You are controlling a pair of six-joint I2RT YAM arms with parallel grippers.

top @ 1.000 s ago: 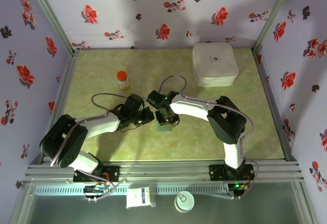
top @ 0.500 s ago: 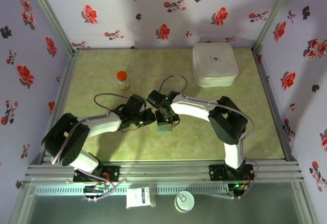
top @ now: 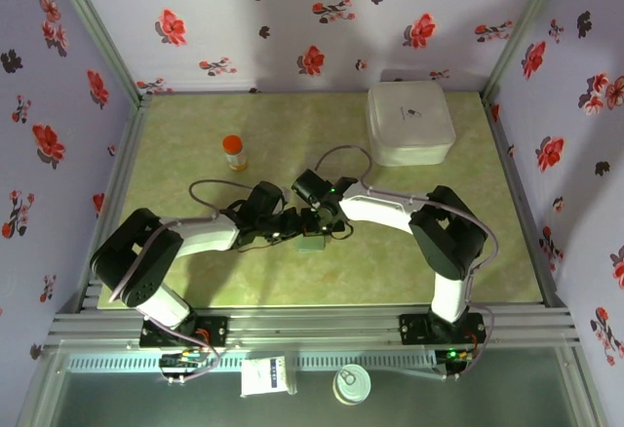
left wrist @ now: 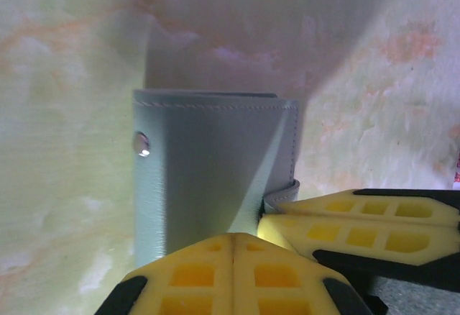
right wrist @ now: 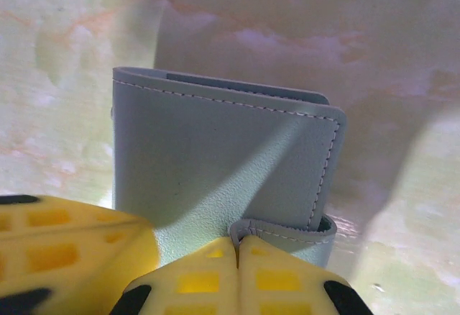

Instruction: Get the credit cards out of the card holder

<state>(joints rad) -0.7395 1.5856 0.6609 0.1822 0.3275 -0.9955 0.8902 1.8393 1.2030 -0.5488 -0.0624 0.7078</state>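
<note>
pinching card holder [right wrist: 215, 157] strap [right wrist: 287, 230] in right jaws. left jaws pressed together, empty, tips at holder's edge. holder folded shut, lying mid green surface [top: 405, 296] between my arms.

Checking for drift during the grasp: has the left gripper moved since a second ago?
Yes. In the top view the left gripper has shifted right, farther from the orange-capped bottle and closer to the card holder.

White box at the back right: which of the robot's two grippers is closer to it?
Right, narrowly. Both meet at the card holder mid-table. The right gripper is on the holder's side facing the white box, and the left gripper is on the side away from it.
</note>
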